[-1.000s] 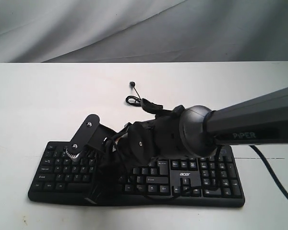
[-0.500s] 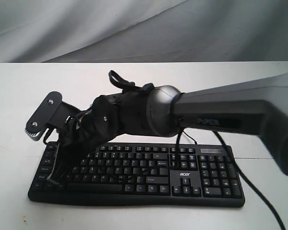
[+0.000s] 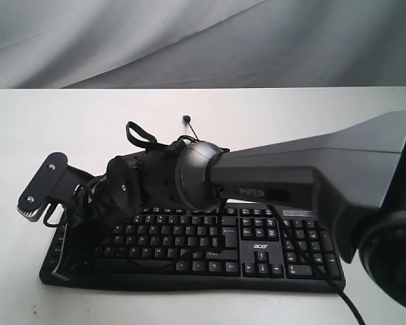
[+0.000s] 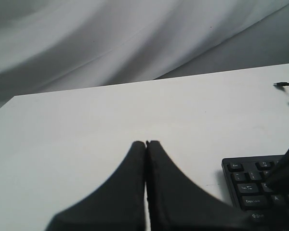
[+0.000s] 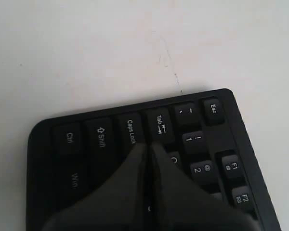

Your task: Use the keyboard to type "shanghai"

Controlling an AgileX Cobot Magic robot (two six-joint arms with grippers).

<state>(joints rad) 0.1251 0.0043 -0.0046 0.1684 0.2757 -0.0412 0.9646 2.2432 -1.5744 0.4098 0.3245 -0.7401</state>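
The wide black keyboard [image 3: 257,247] lies on the white table near its front edge. My right arm reaches across from the right to the keyboard's left end. The right gripper [image 3: 66,261] is shut and points down at the leftmost keys. In the right wrist view its closed fingertips [image 5: 148,144] sit over the keyboard [image 5: 202,144] by the Caps Lock and Tab keys, hiding the letter keys beneath them. My left gripper [image 4: 146,142] is shut and empty over bare table, apart from the keyboard's Esc corner [image 4: 250,180]. It does not show in the exterior view.
The keyboard's thin black cable ends in a plug [image 3: 187,120] on the table behind the keyboard, also visible as a small plug [image 4: 279,84] in the left wrist view. The right arm's thick link [image 3: 304,176] hangs over the keyboard's middle. Grey cloth [image 3: 189,40] backs the table.
The right arm has swung left along the keyboard, from its middle to its left end, and the gripper now points at the leftmost keys.
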